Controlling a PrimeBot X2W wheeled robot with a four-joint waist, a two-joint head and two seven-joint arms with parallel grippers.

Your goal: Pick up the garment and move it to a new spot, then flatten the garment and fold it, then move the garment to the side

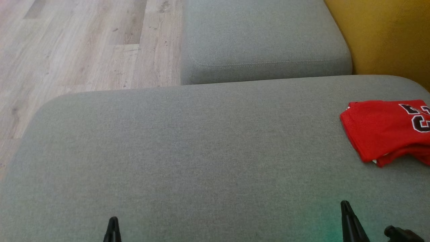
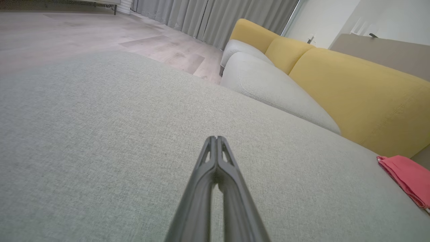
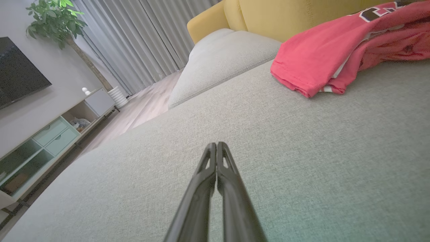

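Garment: red fabric jersey with black-and-white numerals (image 1: pixel 379 131), folded over in layers, white trim showing at the lower edge. It lies on the wide grey upholstered sofa seat (image 1: pixel 201 151), far right side, cut off by the head view's right edge, near the mustard-yellow backrest (image 1: pixel 386 33).
Left pincer (image 1: pixel 113 219): closed, fingers pressed flat together, gripping nothing. Sits at the seat's near edge, left part, well apart from the jersey.
Right pincer (image 1: pixel 344 203): closed, empty. Tips over bare grey fabric; the jersey is ahead and to its right, near but apart.
Seat contact: cannot tell whether either pincer's tips touch the fabric.
Surroundings: second grey cushion (image 1: pixel 262 40) beyond the seat, pale wood-plank floor (image 1: pixel 84 43) to the left, grey curtains (image 2: pixel 215 16), leafy green plant (image 3: pixel 55 20), dark TV screen (image 3: pixel 16 77), low cabinet with pale-green drawers (image 3: pixel 50 134).
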